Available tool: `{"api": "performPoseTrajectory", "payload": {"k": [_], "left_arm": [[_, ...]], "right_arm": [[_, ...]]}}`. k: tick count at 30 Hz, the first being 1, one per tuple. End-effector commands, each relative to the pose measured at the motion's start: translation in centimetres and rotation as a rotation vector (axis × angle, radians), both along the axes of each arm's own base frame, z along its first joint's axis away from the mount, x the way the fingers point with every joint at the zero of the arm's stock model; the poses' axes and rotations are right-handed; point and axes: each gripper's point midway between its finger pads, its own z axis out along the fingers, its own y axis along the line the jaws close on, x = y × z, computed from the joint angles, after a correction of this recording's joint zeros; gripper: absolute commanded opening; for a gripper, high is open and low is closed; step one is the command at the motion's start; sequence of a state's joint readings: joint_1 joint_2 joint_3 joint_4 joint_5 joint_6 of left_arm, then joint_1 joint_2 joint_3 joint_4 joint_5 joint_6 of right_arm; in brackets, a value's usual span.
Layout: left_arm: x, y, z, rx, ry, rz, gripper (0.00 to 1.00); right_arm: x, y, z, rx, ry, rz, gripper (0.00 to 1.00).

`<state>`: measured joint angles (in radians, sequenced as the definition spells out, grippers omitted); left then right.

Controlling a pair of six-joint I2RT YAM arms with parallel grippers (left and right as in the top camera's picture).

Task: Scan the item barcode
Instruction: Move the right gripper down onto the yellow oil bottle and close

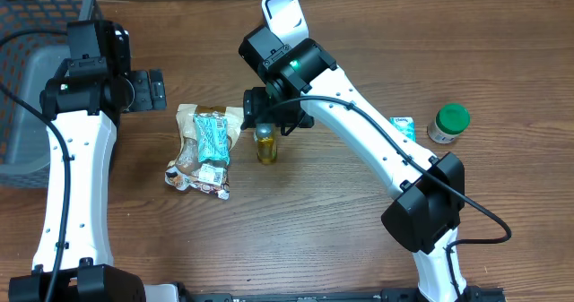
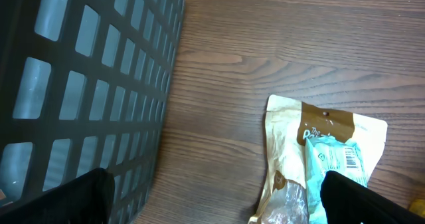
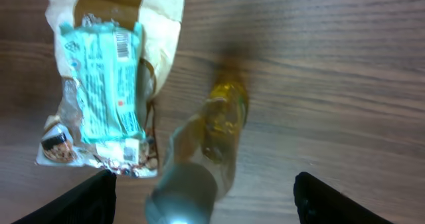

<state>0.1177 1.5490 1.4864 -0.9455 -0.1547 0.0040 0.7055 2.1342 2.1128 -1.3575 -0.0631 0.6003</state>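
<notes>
The small bottle (image 1: 265,146) stands upright on the table (image 1: 341,248), just right of a pile of snack packets and directly below the right gripper (image 1: 267,116). From overhead its grey cap shows just below the gripper, above the yellow part. In the right wrist view the bottle is blurred and its grey cap runs off the bottom edge. Whether it has a label or barcode cannot be made out. It looks clear, filled with golden-yellow liquid, with a pale grey cap.

The right gripper's fingers (image 3: 83,201) show only as dark tips in the bottom corners of its view. They are spread wide, one on each side of the bottle and clear of it, holding nothing.

Just left of the bottle, a teal packet (image 1: 212,133) lies on a tan bag (image 1: 190,118), and the bag's clear lower end is crumpled. A printed barcode (image 3: 121,46) faces up on the teal packet.

Beyond the bottle, a white scanner (image 1: 282,15) is partly hidden behind the right arm's wrist. Further right, a small teal-and-white packet (image 1: 404,127) pokes out from under that arm, next to a jar with a green lid (image 1: 449,123).

The left gripper (image 1: 148,90) is near the tan bag's top corner. Its fingers (image 2: 66,197) are cut off at the frame edge, fully spread and empty. A dark mesh basket (image 1: 27,96) sits at the left table edge.
</notes>
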Motion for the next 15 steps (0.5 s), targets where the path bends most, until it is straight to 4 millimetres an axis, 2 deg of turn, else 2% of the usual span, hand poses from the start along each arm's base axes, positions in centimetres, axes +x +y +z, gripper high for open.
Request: {"api": "performPoseTrajectory", "payload": {"k": [1, 5, 9, 15], "left_arm": [[0.3, -0.1, 1.5, 0.019, -0.036, -0.019, 1.00], [0.3, -0.1, 1.5, 0.019, -0.036, -0.019, 0.99], [0.3, -0.1, 1.5, 0.019, -0.036, -0.019, 1.00], [0.3, -0.1, 1.5, 0.019, -0.036, -0.019, 1.00]], "right_arm": [[-0.2, -0.4, 0.6, 0.009, -0.022, -0.035, 0.82], [-0.4, 0.0, -0.5, 0.003, -0.016, -0.042, 0.83], [-0.5, -0.6, -1.4, -0.035, -0.021, -0.080, 0.83], [-0.6, 0.7, -1.9, -0.039, -0.064, -0.067, 0.85]]}}
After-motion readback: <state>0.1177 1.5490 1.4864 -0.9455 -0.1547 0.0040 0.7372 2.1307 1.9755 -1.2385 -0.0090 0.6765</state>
